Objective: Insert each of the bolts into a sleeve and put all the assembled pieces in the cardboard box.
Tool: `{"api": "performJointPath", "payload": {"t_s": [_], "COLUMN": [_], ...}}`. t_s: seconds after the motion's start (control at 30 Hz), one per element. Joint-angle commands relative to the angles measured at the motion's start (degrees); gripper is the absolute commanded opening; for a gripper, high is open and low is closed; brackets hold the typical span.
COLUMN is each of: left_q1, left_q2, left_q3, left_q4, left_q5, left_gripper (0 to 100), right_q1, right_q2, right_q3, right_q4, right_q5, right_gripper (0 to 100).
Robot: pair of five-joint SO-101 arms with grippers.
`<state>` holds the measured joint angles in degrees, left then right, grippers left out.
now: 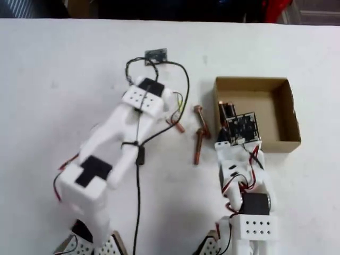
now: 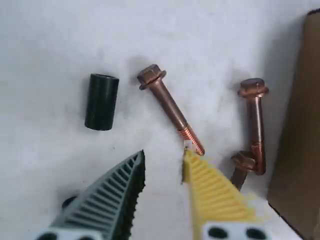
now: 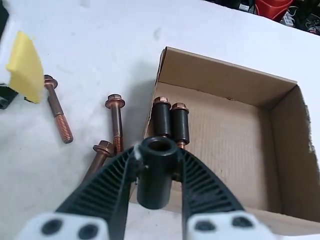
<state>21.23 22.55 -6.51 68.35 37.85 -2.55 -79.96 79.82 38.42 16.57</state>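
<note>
The bolt [image 2: 170, 110] looks to me like stiff, solid metal, heavy for its bulk and round enough to roll. I would pinch it crosswise on the smooth shank, between the flanged head and the thread. It lies flat on the desk [image 2: 50, 40] beside the box [image 3: 225, 75]. A second bolt [image 2: 254, 120] and a third bolt [image 2: 240, 167] lie between it and the box wall, and those two appear to touch.

The sleeve [image 3: 155, 170] is a hard dark tube, probably slick, so a grip across its barrel suits it and leaves the bore free. My right pincer [image 3: 157, 155] has it just so: clamped on the barrel, bore open toward the wrist, over the box wall nearest my base. Two assembled pieces [image 3: 170, 122] lie side by side inside the box, against the wall facing the bolts. A loose sleeve [image 2: 101, 101] lies farther from the box than the bolt.

My left pincer [image 2: 162, 165] is parted to a modest gap and holds nothing. Its yellow finger [image 2: 200, 175] is at the bolt's threaded end; I cannot tell whether it touches. The left arm [image 1: 143, 98] is stretched out over the desk, wrist turned toward the box. The right arm [image 1: 239, 159] is folded short, wrist tipped down at the box.
</note>
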Motion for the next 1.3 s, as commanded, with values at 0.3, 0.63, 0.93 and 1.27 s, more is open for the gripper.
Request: {"api": "performJointPath", "payload": {"t_s": [0.3,0.63,0.93,1.27], "left_q1": [-0.57,-2.68,-2.68,-2.68], "left_q2": [13.05,17.45,17.54,18.15], "left_q3": [-16.35,-18.99,-18.73,-18.81], "left_q4": [0.62,-0.53,-1.49,-2.46], "left_q5": [13.19,16.35,16.35,16.35], "left_gripper": [23,23,23,23], "right_q1": [0.57,0.4,0.48,0.57], "right_q2": [-0.84,-0.84,-0.84,-0.84], "right_q3": [-0.44,-0.44,-0.44,-0.44], "right_q4": [-1.1,-1.1,-1.01,-1.01], "right_q5": [-0.18,-0.09,-0.09,-0.09], "right_gripper": [1.6,1.6,1.6,1.6]}}
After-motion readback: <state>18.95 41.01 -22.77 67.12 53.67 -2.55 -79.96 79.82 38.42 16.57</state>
